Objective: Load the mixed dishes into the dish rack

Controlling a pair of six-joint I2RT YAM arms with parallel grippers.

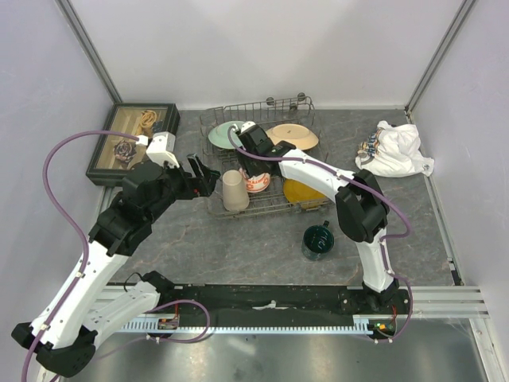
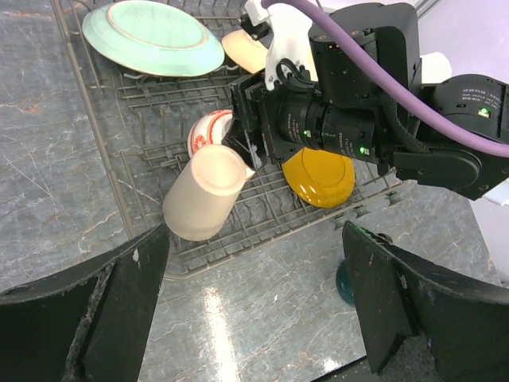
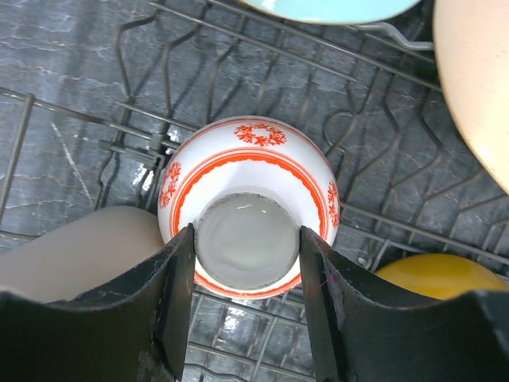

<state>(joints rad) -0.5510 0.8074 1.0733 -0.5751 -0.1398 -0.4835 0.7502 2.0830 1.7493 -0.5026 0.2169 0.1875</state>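
The dish rack (image 1: 208,127) holds the pale green flowered plate (image 1: 226,134), the tan plate (image 1: 293,137), the yellow plate (image 1: 302,191), the beige cup (image 1: 235,191) standing upside down, and the red-orange bowl (image 3: 246,159), which sits upside down. My right gripper (image 3: 246,243) is shut on the bowl's foot ring, one finger on each side. My left gripper (image 2: 254,302) is open and empty above the table by the rack's front left edge. The dark green mug (image 1: 317,241) stands on the table in front of the rack.
A dark glass-topped display box (image 1: 131,142) stands at the back left, close to my left arm. A white cloth bundle (image 1: 395,149) lies at the back right. White walls close off the back and both sides.
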